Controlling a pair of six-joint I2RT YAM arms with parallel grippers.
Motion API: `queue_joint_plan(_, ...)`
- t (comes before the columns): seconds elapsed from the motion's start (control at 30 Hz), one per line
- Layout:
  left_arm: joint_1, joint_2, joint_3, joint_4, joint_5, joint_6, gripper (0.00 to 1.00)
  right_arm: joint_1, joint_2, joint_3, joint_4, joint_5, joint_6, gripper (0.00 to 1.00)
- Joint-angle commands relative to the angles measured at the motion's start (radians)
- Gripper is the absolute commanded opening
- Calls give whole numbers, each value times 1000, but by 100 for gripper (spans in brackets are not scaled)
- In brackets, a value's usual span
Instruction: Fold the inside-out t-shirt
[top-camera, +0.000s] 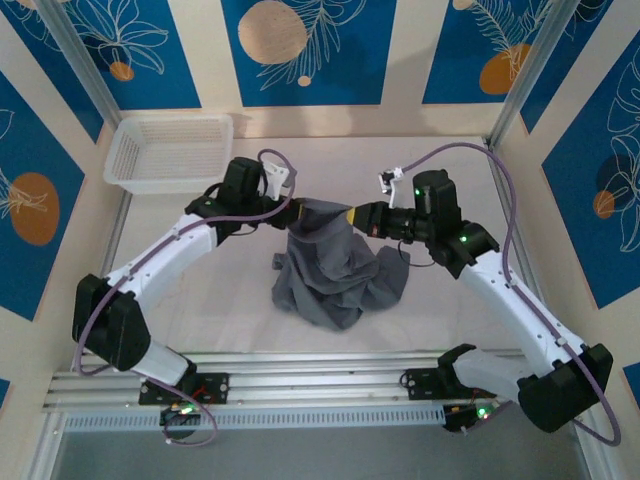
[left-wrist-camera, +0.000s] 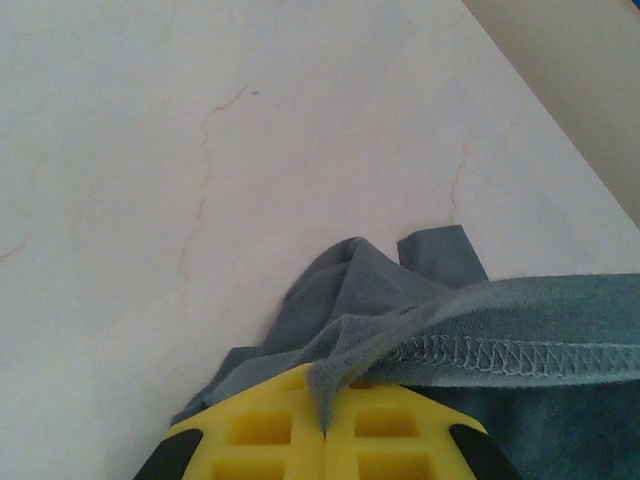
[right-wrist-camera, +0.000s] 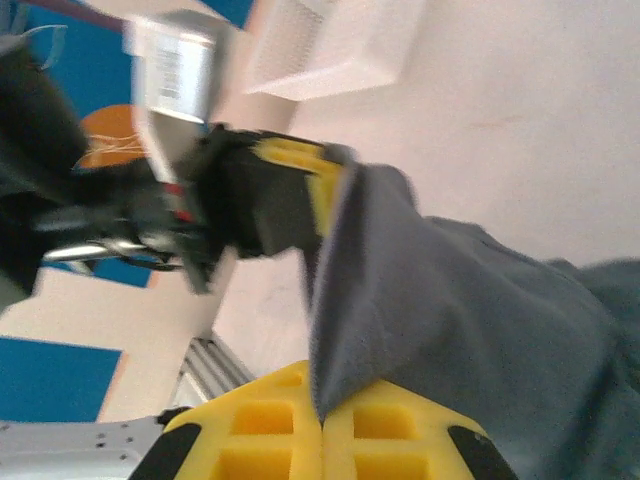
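The inside-out t-shirt (top-camera: 335, 270) was plain, dark grey and thin; its top edge was held up and stretched level, its stitched hem (left-wrist-camera: 520, 350) pulled taut along that edge; the rest hung in vertical folds, ending in a crumpled heap on the table (top-camera: 230, 320) near its middle.

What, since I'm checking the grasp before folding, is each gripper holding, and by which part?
Both hold the t-shirt: the left gripper pinches its stitched hem, the right gripper another edge of the fabric, jaws shut on it.
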Motion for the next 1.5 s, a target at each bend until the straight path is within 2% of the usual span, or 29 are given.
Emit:
queue_joint_plan(0.0, 72, -60, -18, -16, -26, -10, 0, -2, -20, -4, -224, 121, -64, 0)
queue_joint_plan(0.03, 82, -77, -21, -15, -10, -6, 0, 0, -9, -8, -261, 131, -87, 0)
queue_joint_plan(0.1, 89, -102, -14, -16, 15, 8, 0, 11, 13, -11, -275, 70, -122, 0)
queue_joint_plan(0.2, 92, -118, 4, -26, 4, 0, 0, 60, 42, 4, -212, -35, -143, 0)
queue_joint_plan(0.3, 92, -107, 8, -46, -81, -40, 0, 158, 97, 53, -114, -97, -176, 0)
queue_joint_plan(0.4, 97, -89, -27, -53, -215, -99, 0, 232, 197, 137, -20, -100, -172, 3)
queue_joint_plan(0.43, 103, -85, -50, -49, -268, -123, 2, 248, 243, 179, -3, -94, -153, 8)
queue_joint_plan(0.47, 115, -81, -75, -40, -320, -150, 4, 262, 299, 230, -6, -96, -142, 18)
queue_joint_plan(0.53, 161, -73, -134, -17, -373, -195, 9, 281, 405, 349, -63, -130, -168, 28)
queue_joint_plan(0.6, 228, -69, -185, 0, -345, -225, 16, 298, 465, 417, -119, -83, -202, 32)
queue_joint_plan(0.67, 277, -87, -222, 25, -254, -232, 25, 302, 464, 400, -103, 5, -218, 35)
queue_joint_plan(0.77, 301, -136, -243, 28, -173, -231, 33, 283, 428, 338, -55, 92, -230, 36)
queue_joint_plan(0.83, 304, -173, -250, 17, -142, -230, 37, 284, 416, 310, -46, 138, -297, 37)
queue_joint_plan(0.9, 305, -210, -265, 3, -114, -245, 37, 301, 417, 291, -56, 219, -406, 37)
queue_joint_plan(0.97, 305, -244, -309, 15, -38, -281, 37, 320, 427, 267, -65, 296, -548, 37)
queue_joint_plan(1.07, 293, -290, -430, 92, 101, -383, 38, 313, 476, 269, -115, 393, -608, 41)
queue_joint_plan(1.13, 270, -323, -510, 117, 125, -423, 39, 317, 527, 304, -194, 360, -642, 46)
queue_joint_plan(1.27, 179, -389, -632, 100, 49, -365, 43, 356, 615, 307, -240, 269, -657, 55)
queue_joint_plan(1.33, 152, -385, -667, 95, 29, -360, 45, 363, 653, 314, -250, 271, -645, 55)
queue_joint_plan(1.47, 102, -302, -689, 169, 103, -373, 47, 352, 686, 314, -233, 324, -618, 47)
